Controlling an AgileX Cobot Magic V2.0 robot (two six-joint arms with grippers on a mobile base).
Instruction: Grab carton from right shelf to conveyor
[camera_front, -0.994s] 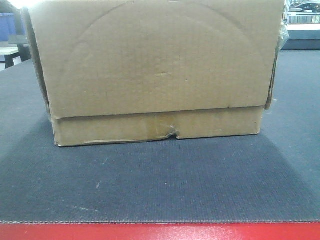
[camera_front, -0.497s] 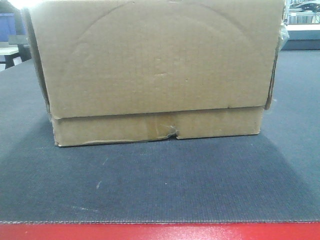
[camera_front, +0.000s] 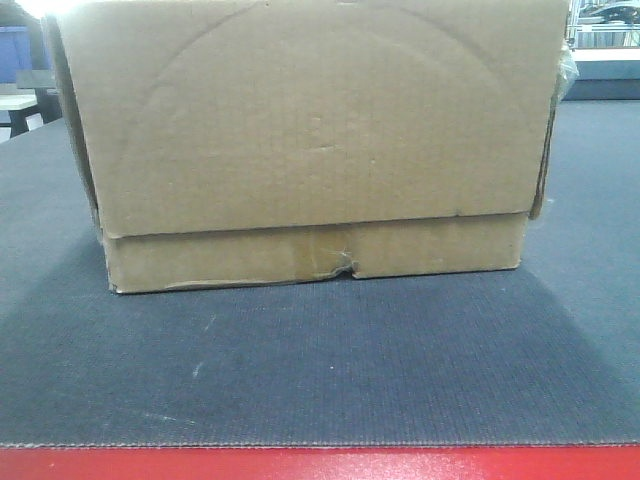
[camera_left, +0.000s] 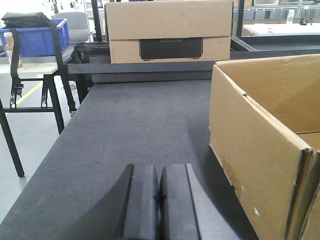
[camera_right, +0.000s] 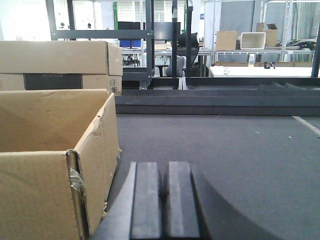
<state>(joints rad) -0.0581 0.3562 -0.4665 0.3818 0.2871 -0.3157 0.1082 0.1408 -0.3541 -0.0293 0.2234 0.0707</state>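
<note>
Carton (camera_front: 310, 140) sits flat on conveyor (camera_front: 320, 370), just behind its red front edge, open top up, w/ torn lower edge facing front cam. Left pincer (camera_left: 159, 200) is closed on nothing, just beside carton's left wall, not touching. Right pincer (camera_right: 164, 200) likewise closed & empty, just beside right wall. Looks like placement is done; the step in hand is release/retreat. To do it well: pull both arms straight back & outward, clear of the walls, w/o nudging the carton sideways.
</note>
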